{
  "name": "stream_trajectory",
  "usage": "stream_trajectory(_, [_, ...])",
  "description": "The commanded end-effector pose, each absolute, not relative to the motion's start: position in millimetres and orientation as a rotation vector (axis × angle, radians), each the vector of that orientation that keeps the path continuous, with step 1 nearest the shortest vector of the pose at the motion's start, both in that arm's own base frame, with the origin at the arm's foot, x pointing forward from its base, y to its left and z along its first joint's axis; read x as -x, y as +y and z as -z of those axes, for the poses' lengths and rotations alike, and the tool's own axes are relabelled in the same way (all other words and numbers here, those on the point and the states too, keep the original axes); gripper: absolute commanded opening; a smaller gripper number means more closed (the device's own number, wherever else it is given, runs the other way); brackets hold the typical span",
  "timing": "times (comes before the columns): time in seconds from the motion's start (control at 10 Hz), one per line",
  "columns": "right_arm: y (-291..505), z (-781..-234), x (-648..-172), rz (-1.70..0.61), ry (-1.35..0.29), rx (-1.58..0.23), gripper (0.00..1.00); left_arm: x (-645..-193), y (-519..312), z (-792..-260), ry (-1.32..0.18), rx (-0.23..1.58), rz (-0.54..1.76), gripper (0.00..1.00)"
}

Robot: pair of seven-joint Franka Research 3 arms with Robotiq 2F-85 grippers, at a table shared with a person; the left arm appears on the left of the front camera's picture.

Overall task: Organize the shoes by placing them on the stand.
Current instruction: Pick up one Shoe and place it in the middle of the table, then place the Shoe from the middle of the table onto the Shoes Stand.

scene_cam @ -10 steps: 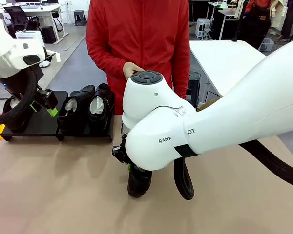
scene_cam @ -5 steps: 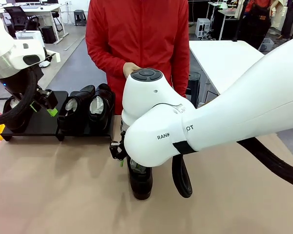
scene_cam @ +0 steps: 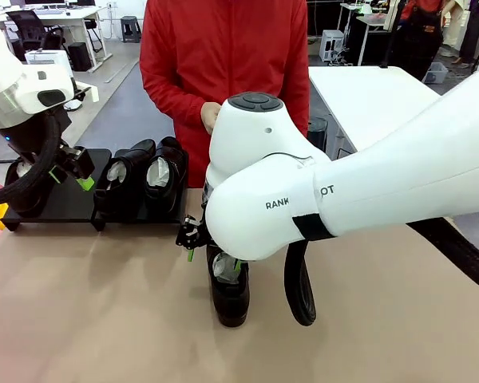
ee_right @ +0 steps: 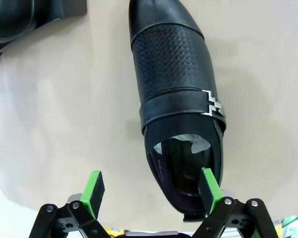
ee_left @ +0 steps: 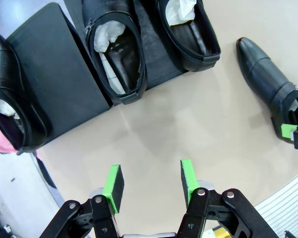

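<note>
Table tan, person in red top standing at far side. Matte-black stand at far left: two dress shoes side by side on right panel, third at left panel's outer edge. Fourth perforated buckle shoe flat on table, off stand. Right gripper released, jaws wide, one pad above heel opening, no grip. Left gripper part-open, empty, above bare table near stand.
</note>
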State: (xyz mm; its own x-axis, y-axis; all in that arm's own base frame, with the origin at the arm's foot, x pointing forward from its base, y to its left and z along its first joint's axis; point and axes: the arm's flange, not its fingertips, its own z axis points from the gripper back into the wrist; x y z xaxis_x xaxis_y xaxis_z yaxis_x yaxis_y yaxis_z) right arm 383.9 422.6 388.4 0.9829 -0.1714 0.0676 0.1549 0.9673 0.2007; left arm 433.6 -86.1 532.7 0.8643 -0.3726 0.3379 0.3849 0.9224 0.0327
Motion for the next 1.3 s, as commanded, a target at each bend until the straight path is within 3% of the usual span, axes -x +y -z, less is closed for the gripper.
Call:
stream_trajectory(0.0, [429.3,-380.8,-389.2,0.136,-0.103,-0.186,1.00,-432.3,-83.2,-532.1,-0.347,0.036,0.410,0.61])
stream_trajectory(0.8, [425.2,-379.9,-386.8,0.148,-0.087,-0.183,1.00,-432.3,-83.2,-532.1,-0.347,0.036,0.410,0.61])
stream_trajectory(1.2, [371.2,-442.7,-368.3,0.114,-0.182,-0.247,1.00,-432.3,-83.2,-532.1,-0.347,0.036,0.410,0.61])
